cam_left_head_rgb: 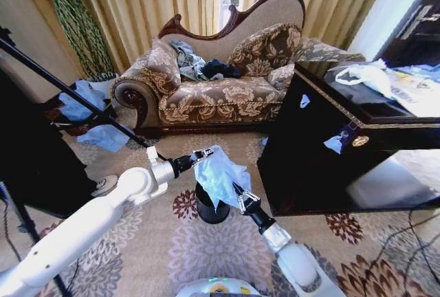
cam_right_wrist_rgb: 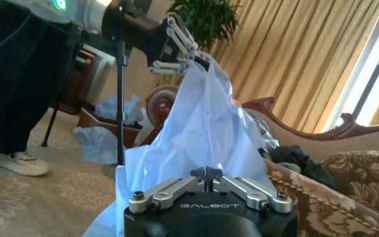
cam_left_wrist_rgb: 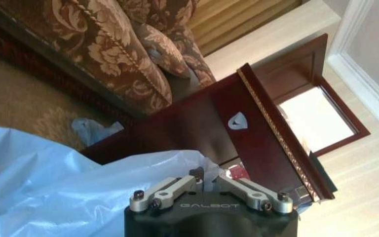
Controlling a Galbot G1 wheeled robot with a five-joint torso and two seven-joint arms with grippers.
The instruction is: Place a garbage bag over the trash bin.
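Note:
The pale blue garbage bag (cam_left_head_rgb: 218, 172) hangs stretched between my two grippers, just above the small black trash bin (cam_left_head_rgb: 206, 209) on the carpet. My left gripper (cam_left_head_rgb: 205, 153) is shut on the bag's upper corner. My right gripper (cam_left_head_rgb: 238, 195) is shut on its lower edge, beside the bin's rim. In the left wrist view the left gripper (cam_left_wrist_rgb: 206, 177) pinches the bag (cam_left_wrist_rgb: 57, 182). The right wrist view has the right gripper (cam_right_wrist_rgb: 207, 173) closed on the bag (cam_right_wrist_rgb: 199, 123), with the left gripper (cam_right_wrist_rgb: 193, 60) holding the top farther off.
A dark wooden cabinet (cam_left_head_rgb: 323, 152) stands close on the right of the bin, with a white plastic bag (cam_left_head_rgb: 368, 75) on top. The patterned sofa (cam_left_head_rgb: 220, 91) is behind. A black tripod leg (cam_left_head_rgb: 75, 97), blue sheets (cam_left_head_rgb: 103, 137) and a person's shoe (cam_left_head_rgb: 104, 185) are at left.

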